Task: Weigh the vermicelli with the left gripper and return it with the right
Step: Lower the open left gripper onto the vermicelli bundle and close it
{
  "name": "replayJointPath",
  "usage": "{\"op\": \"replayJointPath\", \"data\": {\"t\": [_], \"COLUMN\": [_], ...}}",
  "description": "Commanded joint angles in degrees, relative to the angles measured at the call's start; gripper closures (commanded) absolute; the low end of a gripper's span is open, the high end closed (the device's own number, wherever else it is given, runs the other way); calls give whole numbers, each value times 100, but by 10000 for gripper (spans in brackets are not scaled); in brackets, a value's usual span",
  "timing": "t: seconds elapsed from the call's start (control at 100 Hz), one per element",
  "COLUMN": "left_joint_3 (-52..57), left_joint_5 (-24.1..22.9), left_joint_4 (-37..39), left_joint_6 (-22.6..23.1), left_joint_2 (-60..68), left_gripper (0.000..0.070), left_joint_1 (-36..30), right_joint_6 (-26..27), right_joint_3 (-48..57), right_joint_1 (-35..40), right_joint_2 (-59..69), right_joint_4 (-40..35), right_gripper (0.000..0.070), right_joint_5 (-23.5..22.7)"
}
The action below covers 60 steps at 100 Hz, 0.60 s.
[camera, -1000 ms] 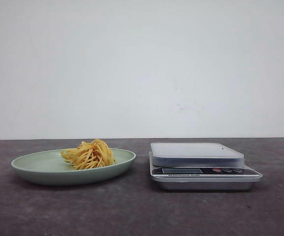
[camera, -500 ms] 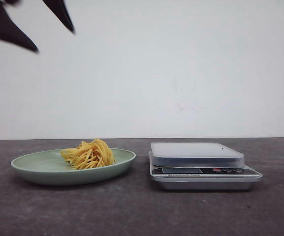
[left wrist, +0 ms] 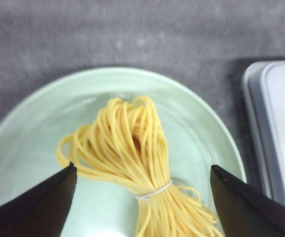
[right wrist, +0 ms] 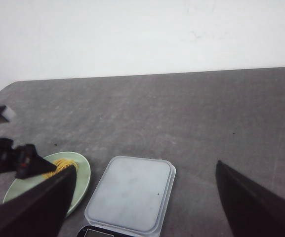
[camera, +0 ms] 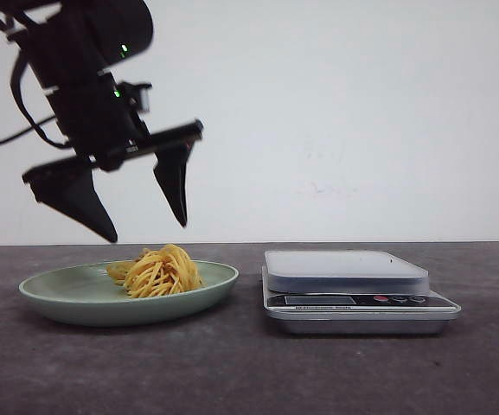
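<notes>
The vermicelli (camera: pixel 158 271), a small nest of yellow-orange strands tied with a thin white band, lies on the pale green plate (camera: pixel 67 290) at the left. It also shows in the left wrist view (left wrist: pixel 132 158). My left gripper (camera: pixel 147 231) is open and empty, hanging just above the vermicelli, one fingertip on each side. The plate shows under it in the left wrist view (left wrist: pixel 28 148). The scale (camera: pixel 353 290) stands to the right of the plate. My right gripper (right wrist: pixel 144 205) is open and empty, high above the scale (right wrist: pixel 132 192); it is not in the front view.
The dark grey tabletop (camera: pixel 249 372) runs to a white wall behind. The scale's display and buttons (camera: pixel 361 301) face the front. In the right wrist view the plate (right wrist: pixel 80 173) and left gripper (right wrist: pixel 14 160) sit left of the scale.
My left arm has come down from the upper left corner of the front view to just above the vermicelli, fingers open. The plate, vermicelli and scale have not moved.
</notes>
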Motion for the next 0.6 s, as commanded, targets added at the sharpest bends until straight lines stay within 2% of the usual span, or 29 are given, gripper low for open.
{"op": "replayJointPath", "data": {"t": [0.0,0.49,0.53,0.59], "left_joint_3": [114,114,114,114], "left_joint_5": [-13,-144,-144,-144], "left_joint_4": [55,92,105,103], "left_joint_6": [-140,-173,-173,-157], "left_joint_2": [155,717,717,717], "left_gripper": [189,197,252,417], "left_joint_1": [-111,-413,-413,-411], "right_joint_6": [-61,-70,-70,-70], "right_joint_3": [114,114,114,114], "right_joint_1": [15,15,15,15], "right_joint_2": [20,17,17,17], "right_joint_4": [26,-96,-96,-98], "right_gripper": [127,129,130,136], "right_joint_5": [-13,-13,-13,-13]}}
